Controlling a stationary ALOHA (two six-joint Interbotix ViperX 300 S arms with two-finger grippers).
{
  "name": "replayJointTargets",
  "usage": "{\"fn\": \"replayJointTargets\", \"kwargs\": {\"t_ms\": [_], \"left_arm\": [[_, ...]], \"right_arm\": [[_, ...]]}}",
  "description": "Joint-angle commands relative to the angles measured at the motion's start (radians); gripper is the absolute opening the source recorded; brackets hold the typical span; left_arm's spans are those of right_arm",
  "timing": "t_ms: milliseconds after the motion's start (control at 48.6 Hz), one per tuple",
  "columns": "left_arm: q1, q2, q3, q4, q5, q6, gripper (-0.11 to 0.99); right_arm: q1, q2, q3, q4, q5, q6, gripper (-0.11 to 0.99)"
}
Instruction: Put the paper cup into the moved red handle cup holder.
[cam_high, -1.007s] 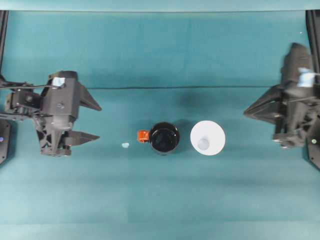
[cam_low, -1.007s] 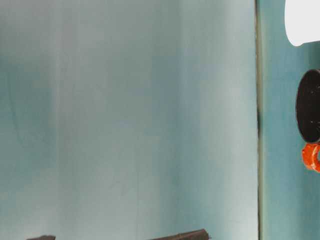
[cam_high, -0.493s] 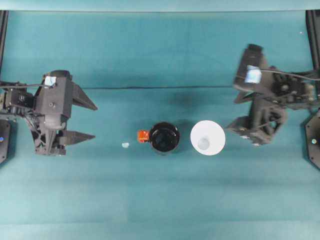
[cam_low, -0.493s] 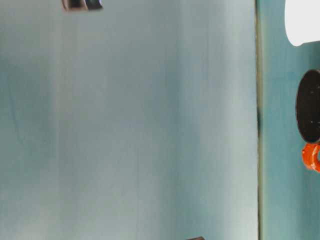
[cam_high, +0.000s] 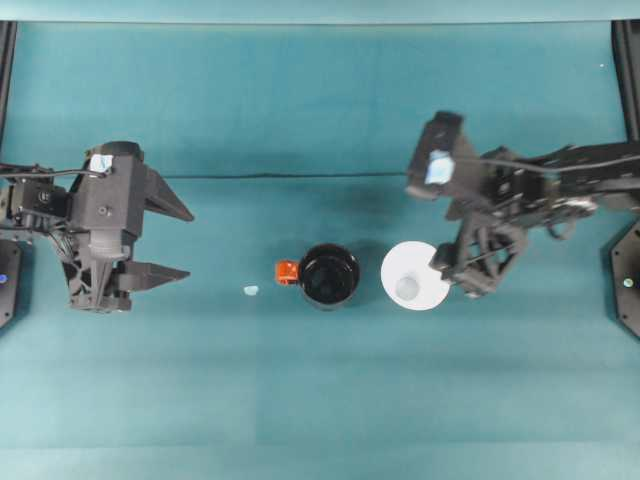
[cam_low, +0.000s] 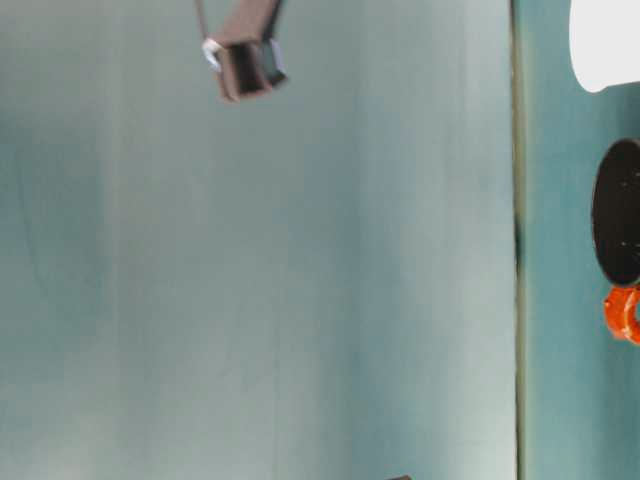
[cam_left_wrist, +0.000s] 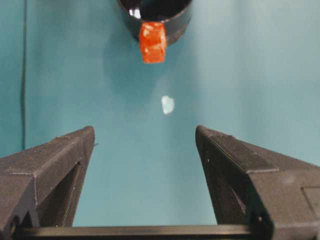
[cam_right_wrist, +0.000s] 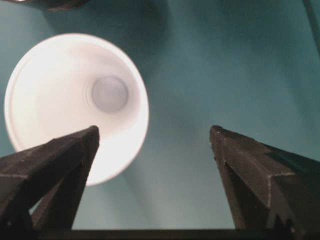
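— So why is the right gripper (cam_high: 448, 272) spread wide beside the paper cup (cam_high: 415, 276)?

— Judging by the task, it is lining up a grasp. In the right wrist view one finger (cam_right_wrist: 47, 167) overlaps the cup's (cam_right_wrist: 75, 105) rim while the other stands clear over bare cloth, so the opening is off to one side of the cup, holding nothing. It looks to need a shift across before the fingers could take the wall between them

— And the cup itself?

— Upright on the teal table (cam_high: 320, 400), mouth up, at the centre, just beside the black cup holder (cam_high: 328, 276) but apart from it. The holder's red handle (cam_high: 287, 272) points away from the cup, toward the left arm

— Why is the left gripper (cam_high: 178, 240) held back?

— Likely to keep out of the way. It sits well apart from both cups, wide open and empty; its wrist camera looks straight down the gap at the handle (cam_left_wrist: 152, 42) and a pale scrap (cam_left_wrist: 167, 104) on the cloth

— What could go wrong?

— A thin paper wall may crush under a hard pinch, and the holder looks a little narrower than the cup's rim
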Motion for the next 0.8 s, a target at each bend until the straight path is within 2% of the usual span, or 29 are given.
{"fn": "replayJointTargets", "kwargs": {"t_ms": [0, 391, 493, 576, 781], "left_arm": [[0.003, -0.006, -0.012, 0.003, -0.006, -0.002, 0.84], [0.002, -0.005, -0.005, 0.003, -0.006, -0.003, 0.84], [0.003, -0.005, -0.003, 0.003, -0.008, -0.003, 0.83], [0.002, -0.003, -0.003, 0.003, -0.006, -0.003, 0.84], [0.002, -0.005, -0.003, 0.003, -0.006, -0.003, 0.83]], "right_arm": [[0.003, 0.035, -0.015, 0.002, -0.029, 0.006, 0.93], [0.005, 0.155, -0.06, 0.003, -0.037, 0.009, 0.92], [0.005, 0.161, -0.071, 0.003, -0.029, 0.009, 0.86], [0.003, 0.163, -0.075, 0.003, -0.025, 0.011, 0.71], [0.008, 0.163, -0.075, 0.003, 0.0, 0.008, 0.15]]}}
